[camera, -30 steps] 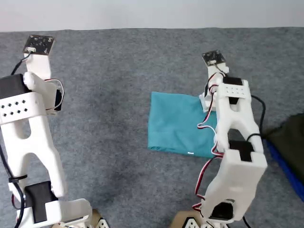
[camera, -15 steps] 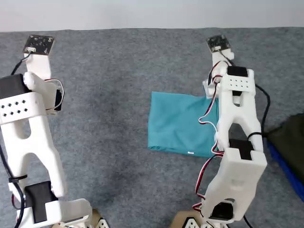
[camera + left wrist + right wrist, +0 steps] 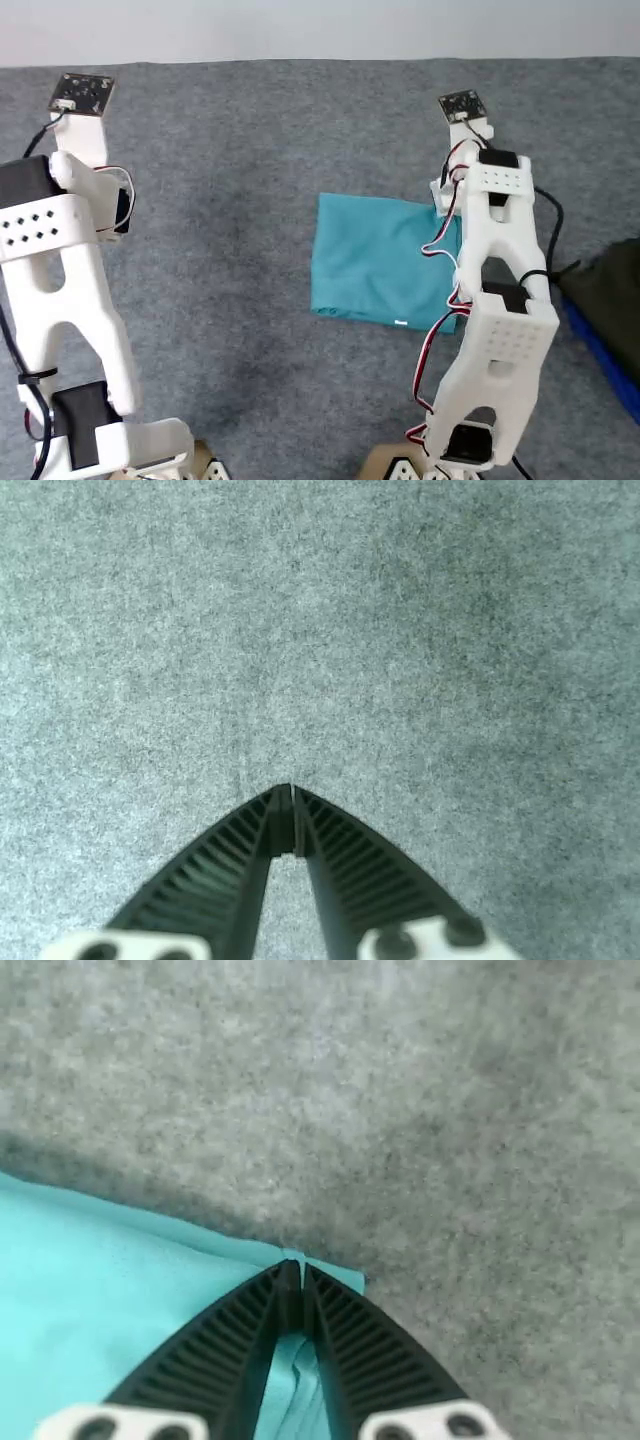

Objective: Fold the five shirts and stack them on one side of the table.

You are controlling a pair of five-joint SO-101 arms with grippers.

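A teal shirt, folded into a rectangle, lies flat on the grey carpet right of centre. My right arm stands over its right side. In the right wrist view my right gripper is shut, its tips over the far right corner of the teal shirt, and a small fold of cloth bunches under the fingers. My left arm is at the table's left side. There my left gripper is shut on nothing, over bare carpet.
A dark garment is heaped at the right edge of the table, with a blue strip beside it. Open grey carpet spreads between the two arms and along the far side.
My right arm's wrist has moved toward the far edge of the table and slightly right, still at the shirt's corner. The left arm has stayed still.
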